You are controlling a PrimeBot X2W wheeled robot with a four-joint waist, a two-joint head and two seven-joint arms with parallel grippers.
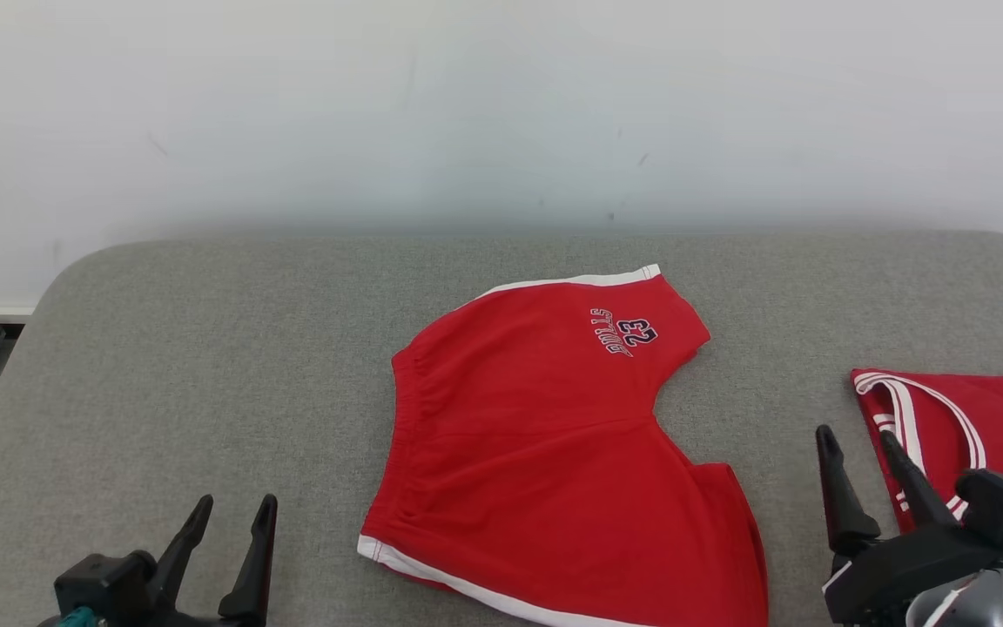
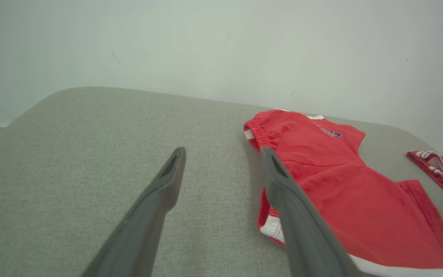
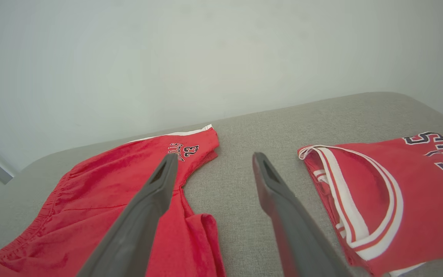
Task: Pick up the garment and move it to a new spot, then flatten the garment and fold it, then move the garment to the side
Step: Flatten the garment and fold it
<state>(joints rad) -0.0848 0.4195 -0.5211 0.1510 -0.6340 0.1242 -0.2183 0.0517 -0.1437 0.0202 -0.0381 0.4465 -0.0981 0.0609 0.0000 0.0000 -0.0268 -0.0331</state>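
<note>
You can see the red shorts (image 1: 554,435) lying flat in the middle of the head view, on the gray table top (image 1: 205,348). Their stretchy waist is on the left and the two legs point right — the upper leg has a dark number and letters on it. Nothing touches them.

Your left gripper (image 1: 236,503) sits at the lower left, fingers spread apart and holding nothing. Your right gripper (image 1: 857,434) sits at the lower right, spread wide too and empty, near a red shirt (image 1: 954,418) at the right edge.

The left wrist view brings the waist up close: it is bunched and wrinkly, and a white edge peeks out at the near corner, behind the right finger.

The right wrist view gives you more of the shirt — its round neck with white and red stripes, and big dark letters at the right edge. It also lets you see the near leg of the shorts curled over at its edge. The shorts and the shirt lie apart, with bare table between them.
</note>
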